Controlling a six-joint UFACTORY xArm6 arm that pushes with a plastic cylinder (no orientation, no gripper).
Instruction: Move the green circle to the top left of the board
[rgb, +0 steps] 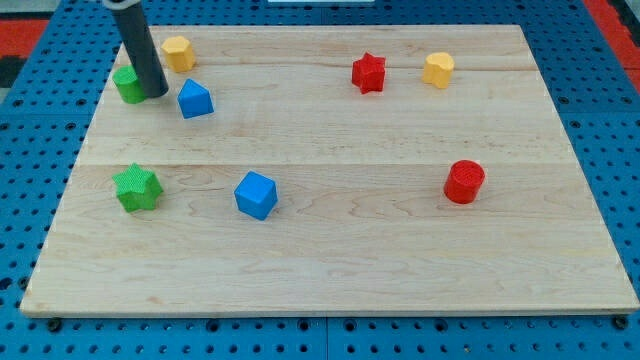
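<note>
Near the bench's (330, 280) upper-left corner, my tip (157, 94) is pressing the green circle's (126, 86) right side, seemingly nudging it leftward; yellow block (177, 53) above-right, blue block (195, 100) right. Having no fingers, nothing is clamping.

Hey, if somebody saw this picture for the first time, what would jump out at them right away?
Probably the dark rod at the view's top left, my tip right against the green circle, between it and a blue block. A yellow block sits just above them. Then the bright blocks scattered over the pale wooden board, such as the red cylinder at the view's right.
</note>
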